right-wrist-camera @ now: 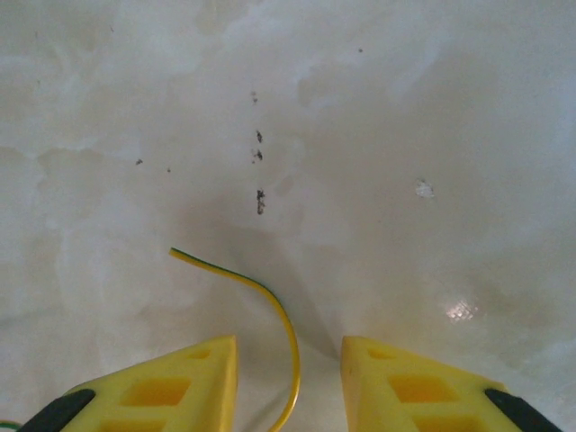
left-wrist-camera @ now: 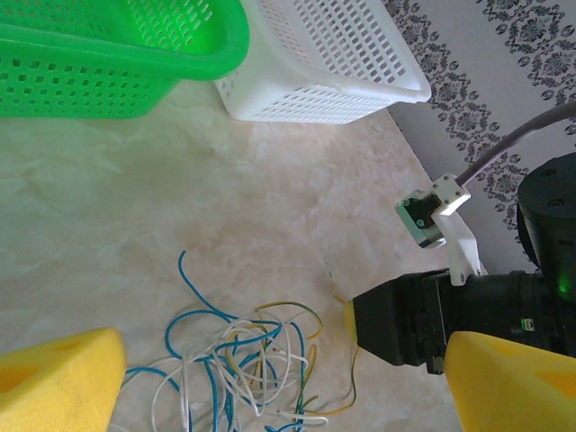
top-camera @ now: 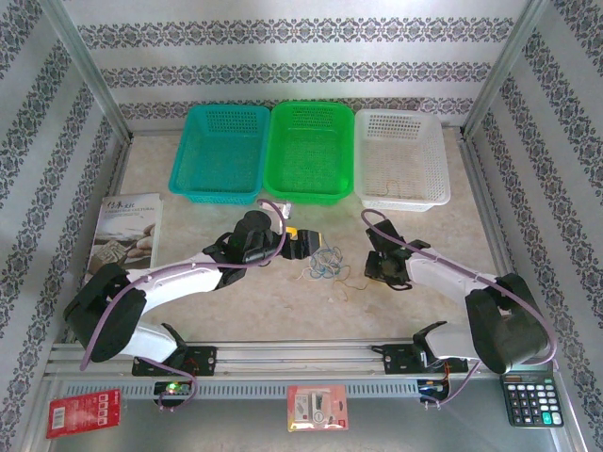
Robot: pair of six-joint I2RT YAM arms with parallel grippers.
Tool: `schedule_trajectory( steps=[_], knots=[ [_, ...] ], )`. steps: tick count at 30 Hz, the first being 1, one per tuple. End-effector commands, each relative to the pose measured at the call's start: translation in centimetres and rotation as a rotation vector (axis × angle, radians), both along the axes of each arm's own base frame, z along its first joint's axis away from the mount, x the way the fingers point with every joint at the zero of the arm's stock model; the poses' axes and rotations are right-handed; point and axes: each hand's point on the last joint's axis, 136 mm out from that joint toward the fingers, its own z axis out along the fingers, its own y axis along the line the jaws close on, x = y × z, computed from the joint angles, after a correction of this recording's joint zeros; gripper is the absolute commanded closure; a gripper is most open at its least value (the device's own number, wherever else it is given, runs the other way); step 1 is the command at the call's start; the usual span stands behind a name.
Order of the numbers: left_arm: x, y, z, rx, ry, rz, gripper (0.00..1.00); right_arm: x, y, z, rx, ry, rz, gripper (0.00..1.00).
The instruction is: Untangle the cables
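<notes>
The cables (left-wrist-camera: 236,360) lie in a loose blue, white and yellow tangle on the table (right-wrist-camera: 378,135), some way from the green basket (left-wrist-camera: 108,81) and the white basket (left-wrist-camera: 333,81). The left end effector (left-wrist-camera: 283,342) hangs over the tangle, spread wide and holding nothing. The right end effector (right-wrist-camera: 288,355) stands partly parted, with a yellow cable (right-wrist-camera: 243,274) running between its fingers. The cable seems loose rather than pinched.
</notes>
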Motion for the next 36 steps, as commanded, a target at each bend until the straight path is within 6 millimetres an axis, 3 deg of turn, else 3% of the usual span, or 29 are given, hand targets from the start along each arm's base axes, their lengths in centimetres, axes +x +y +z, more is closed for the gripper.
schedule_trajectory(
  steps=[1, 2, 6, 7, 11, 18, 21, 27, 36],
  knots=[
    [0.1, -1.0, 1.8, -0.049, -0.033, -0.014, 0.08, 0.8, 1.1, 0.4, 0.028, -0.013, 0.019, 0.65],
    [0.1, -1.0, 1.7, -0.048, -0.031, -0.014, 0.08, 0.9, 1.2, 0.3, 0.035, -0.010, 0.021, 0.68],
    [0.1, -0.8, 1.6, -0.043, -0.031, -0.011, 0.08, 1.1, 2.0, -0.2, 0.063, -0.002, 0.042, 0.97],
    [0.1, -0.7, 1.5, -0.037, -0.030, -0.009, 0.08, 1.3, 2.3, 0.0, 0.074, -0.011, 0.048, 1.00],
    [-0.1, -0.6, 1.1, -0.018, -0.036, -0.014, 0.08, 2.5, 3.1, 2.1, 0.109, -0.083, 0.075, 1.00],
    [-0.1, -1.3, 0.9, -0.010, -0.040, -0.056, 0.08, 6.0, 6.5, 9.3, 0.304, -0.357, 0.132, 1.00],
    [-0.1, -2.0, 0.8, -0.016, -0.042, -0.083, 0.08, 6.8, 7.5, 11.1, 0.347, -0.407, 0.146, 1.00],
    [0.2, -3.6, 0.5, -0.033, -0.043, -0.143, 0.08, 7.5, 9.3, 13.4, 0.403, -0.462, 0.185, 1.00],
    [0.4, -5.6, 1.6, -0.090, -0.059, -0.206, 0.10, 7.4, 11.6, 19.4, 0.515, -0.579, 0.224, 1.00]
  ],
)
